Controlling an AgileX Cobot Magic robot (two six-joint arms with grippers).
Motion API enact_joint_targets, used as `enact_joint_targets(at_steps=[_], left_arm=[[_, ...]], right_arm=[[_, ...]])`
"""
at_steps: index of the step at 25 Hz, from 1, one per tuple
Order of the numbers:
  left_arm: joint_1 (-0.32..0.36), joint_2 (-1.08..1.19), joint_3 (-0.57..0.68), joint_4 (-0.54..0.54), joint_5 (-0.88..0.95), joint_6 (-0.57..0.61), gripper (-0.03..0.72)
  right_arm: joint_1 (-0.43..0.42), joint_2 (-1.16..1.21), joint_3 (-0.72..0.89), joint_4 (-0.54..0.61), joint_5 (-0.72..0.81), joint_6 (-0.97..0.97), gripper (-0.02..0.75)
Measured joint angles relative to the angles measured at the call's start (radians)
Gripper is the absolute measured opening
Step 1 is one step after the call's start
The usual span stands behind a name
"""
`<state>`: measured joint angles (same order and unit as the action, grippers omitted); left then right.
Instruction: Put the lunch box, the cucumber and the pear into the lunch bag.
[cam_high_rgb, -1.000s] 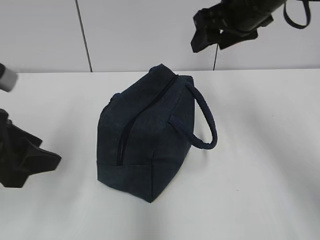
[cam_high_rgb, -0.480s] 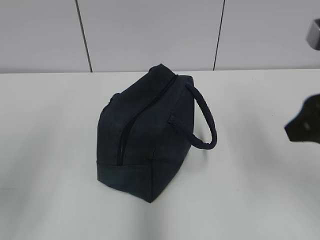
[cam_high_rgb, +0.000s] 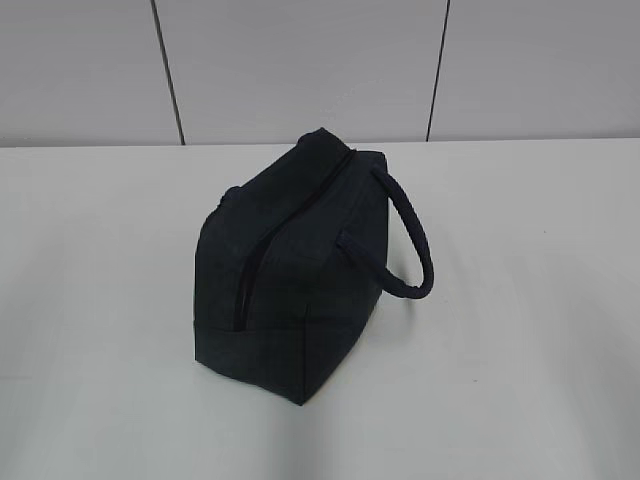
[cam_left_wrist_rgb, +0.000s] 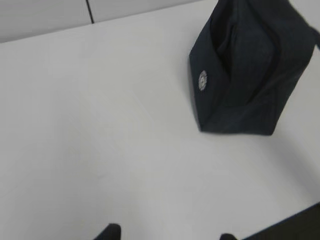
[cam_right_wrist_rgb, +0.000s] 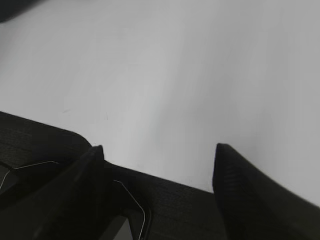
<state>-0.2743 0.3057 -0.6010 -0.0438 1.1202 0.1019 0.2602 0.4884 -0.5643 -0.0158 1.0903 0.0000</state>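
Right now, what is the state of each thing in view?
bag: on the table, upright, zipper seems shut
handle: drooping to the side
left gripper: open, empty, away from the bag
right gripper: open, empty, above bare table

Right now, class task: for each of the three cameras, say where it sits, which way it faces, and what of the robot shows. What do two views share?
Exterior: raised in front, slanting down at the lunch bag on the white table; no robot part shows.
Left wrist: on the left arm, looking down at the table and bag; left end effector fingertips at the bottom edge, apart.
Right wrist: close above bare table; right end effector open.
Exterior and left wrist share the bag.
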Motion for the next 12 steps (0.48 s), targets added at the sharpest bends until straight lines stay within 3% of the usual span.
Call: enact_joint_targets(at_steps=[12], left_arm=[[0.0,-0.244,0.072,0.025,-0.005,-0.041,0.29]], right_arm=[[0.0,-0.456,0.068,-0.086,0.047,0.012,0.517]])
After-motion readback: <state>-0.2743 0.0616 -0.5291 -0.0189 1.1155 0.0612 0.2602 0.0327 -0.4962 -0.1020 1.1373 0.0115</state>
